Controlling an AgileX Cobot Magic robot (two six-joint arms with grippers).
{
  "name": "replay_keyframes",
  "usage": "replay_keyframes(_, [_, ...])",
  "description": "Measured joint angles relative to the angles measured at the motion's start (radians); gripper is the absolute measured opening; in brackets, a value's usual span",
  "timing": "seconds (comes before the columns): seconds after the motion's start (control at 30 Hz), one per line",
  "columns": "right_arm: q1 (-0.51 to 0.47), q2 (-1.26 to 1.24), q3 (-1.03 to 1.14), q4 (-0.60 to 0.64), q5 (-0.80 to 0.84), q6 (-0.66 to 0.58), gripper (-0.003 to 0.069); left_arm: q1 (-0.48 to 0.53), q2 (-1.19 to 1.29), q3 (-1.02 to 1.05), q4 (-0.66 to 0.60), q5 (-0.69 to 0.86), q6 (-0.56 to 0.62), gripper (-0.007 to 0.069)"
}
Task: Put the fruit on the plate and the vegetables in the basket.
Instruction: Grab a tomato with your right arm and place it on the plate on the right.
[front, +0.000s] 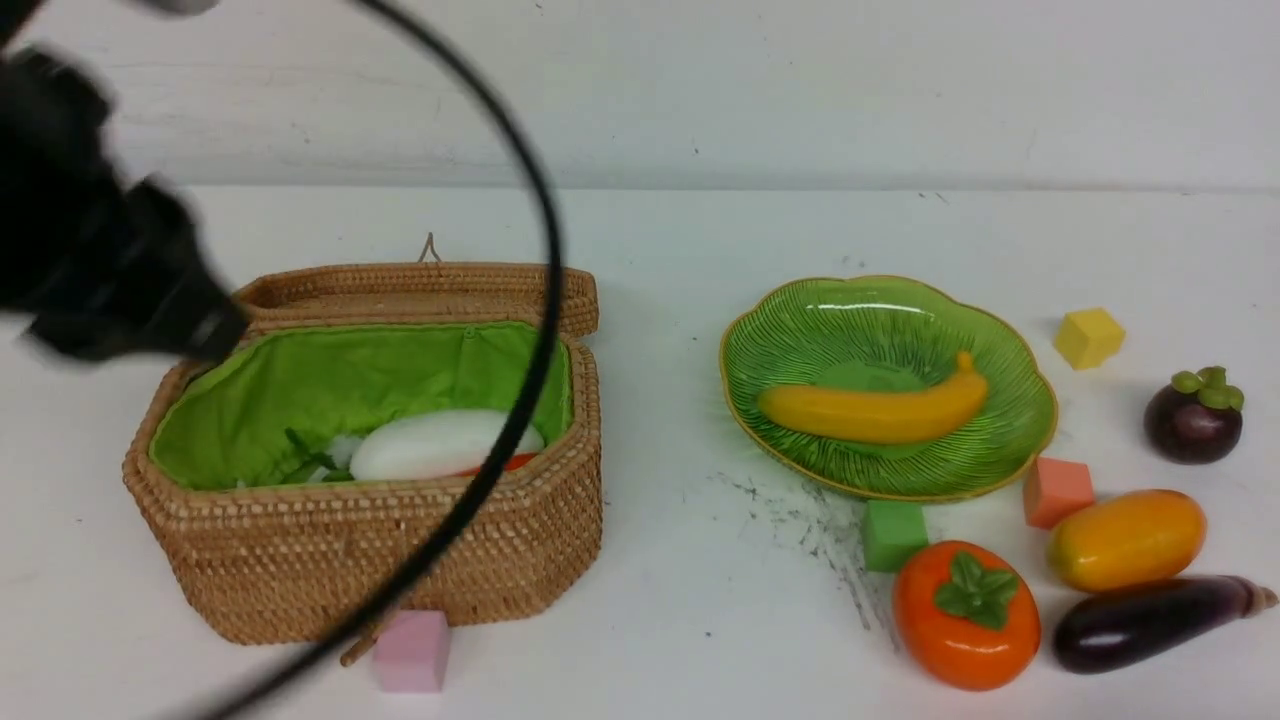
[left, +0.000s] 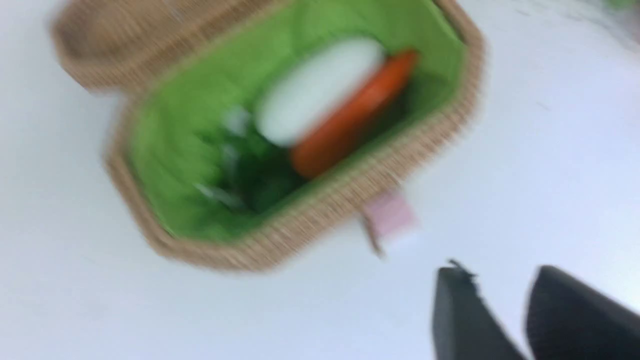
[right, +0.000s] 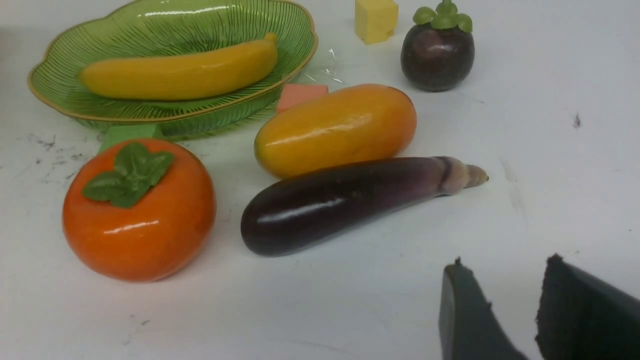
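Right claw (right: 505, 262): spread, nothing between the fingers, hanging low over the table's front right corner.
Left claw (left: 495, 270): fingers apart and empty too. It's pretty blurry, over bare table near the basket (front: 400, 560) on the left side.
Eggplant (front: 1150, 620): lying flat by the front right corner, snug against the mango (front: 1125, 540) behind it, with the persimmon (front: 965, 615) just beside its fat end.
Long axis: runs roughly along the table's front edge, with the pale stem tip pointing at the right edge. It sits broadside to the right claw, just ahead of the fingers.
Nearer arm: the right one, easily. The left is well apart, past the plate (front: 870, 310).
Already sorted: banana (front: 875, 410) on the plate; white radish (front: 430, 445) and carrot (left: 355, 115) side by side in the basket.
Loose fruit: persimmon in front of the plate, mango and mangosteen (front: 1193, 420) right of it, all on bare table.
My guess: the eggplant is the last veggie out, so I'd grab it across the middle — but the basket is clear across the table from that arm.
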Motion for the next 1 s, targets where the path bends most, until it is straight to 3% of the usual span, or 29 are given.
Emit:
replay_keyframes(0.07, [0.0, 0.0, 0.0, 0.0, 0.0, 0.0, 0.0242, 0.0, -0.133, 0.138, -0.074, -0.002, -0.014, 0.0055])
replay_keyframes(0.13, [0.0, 0.0, 0.0, 0.0, 0.0, 0.0, 0.0242, 0.0, -0.252, 0.257, -0.14, -0.037, -0.017, -0.0012])
replay_keyframes(0.27, [0.0, 0.0, 0.0, 0.0, 0.0, 0.0, 0.0242, 0.0, -0.456, 0.495, -0.211, -0.212, -0.024, -0.0013])
replay_keyframes(0.5, [0.0, 0.0, 0.0, 0.0, 0.0, 0.0, 0.0242, 0.0, -0.698, 0.73, -0.227, -0.496, -0.037, -0.0013])
replay_keyframes(1.0, [0.0, 0.0, 0.0, 0.0, 0.0, 0.0, 0.0242, 0.0, -0.761, 0.776, -0.21, -0.486, -0.039, -0.0013])
